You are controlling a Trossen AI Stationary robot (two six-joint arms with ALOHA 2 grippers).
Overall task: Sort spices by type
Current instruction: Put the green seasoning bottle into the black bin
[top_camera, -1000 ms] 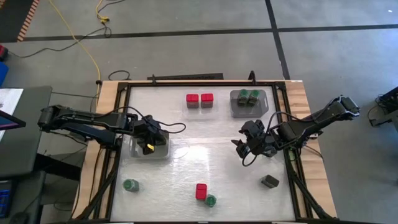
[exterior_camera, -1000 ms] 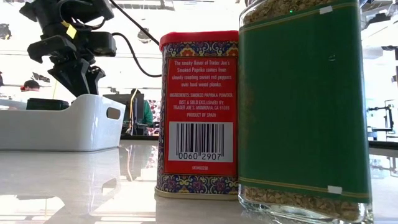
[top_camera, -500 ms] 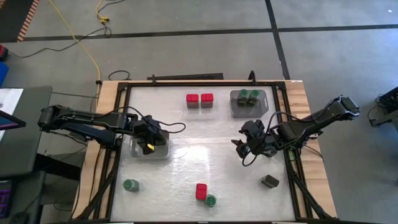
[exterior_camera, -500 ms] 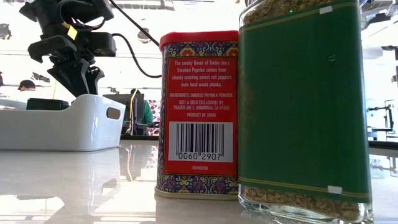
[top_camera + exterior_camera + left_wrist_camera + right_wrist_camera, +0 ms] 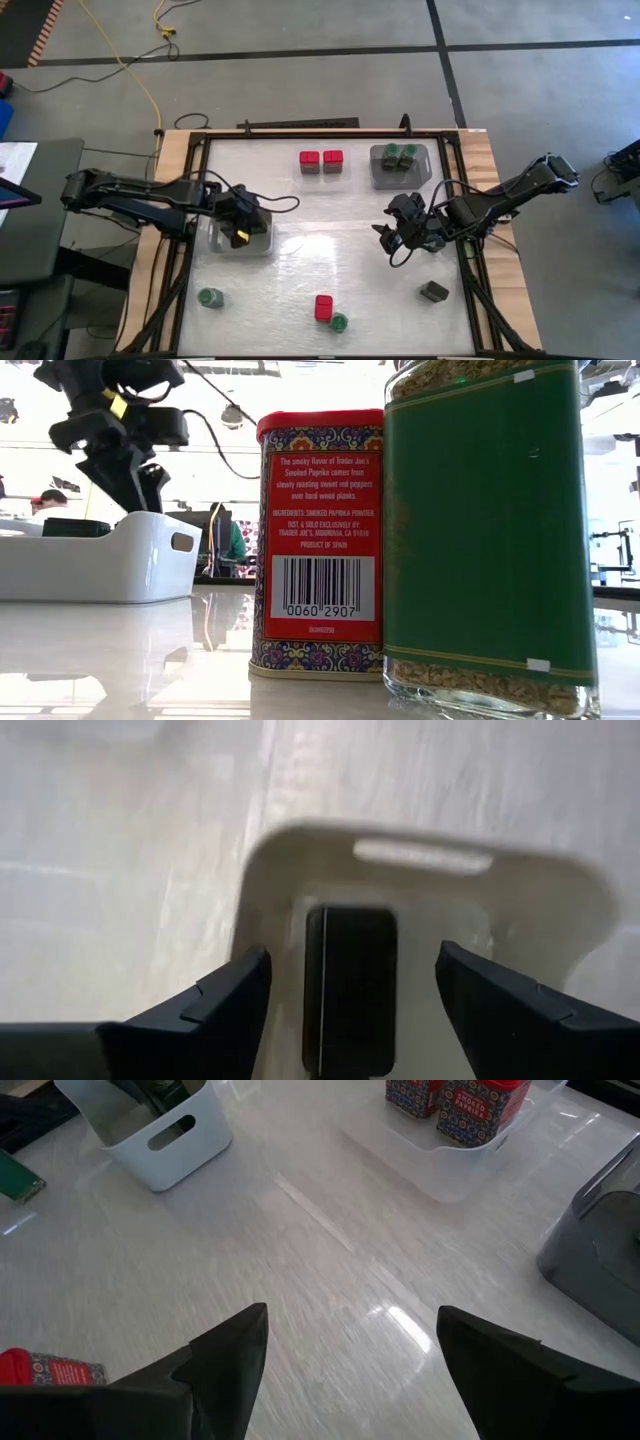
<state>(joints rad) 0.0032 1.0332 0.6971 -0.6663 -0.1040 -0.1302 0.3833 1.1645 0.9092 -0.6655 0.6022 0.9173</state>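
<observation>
Table (image 5: 330,225) layout, seen from above. Far edge, centre: two red tins (image 5: 321,159) side by side in a clear tray. Right of them, a grey tray (image 5: 378,172) holding green-lidded jars (image 5: 399,153). Left side, mid-table: white bin (image 5: 262,243) with a dark tin (image 5: 350,990) inside. Near edge: lone jar (image 5: 210,297) at left; one red tin (image 5: 323,306) touching a jar (image 5: 339,322) at centre; dark tin (image 5: 434,291) at right.

A white bin (image 5: 262,243) is seen at the left of the pale worktop (image 5: 330,205), a clear tray (image 5: 470,1155) and a grey bin (image 5: 379,172) along its far edge, and a yellow cable (image 5: 135,70) on the grey floor (image 5: 520,90) beyond.
</observation>
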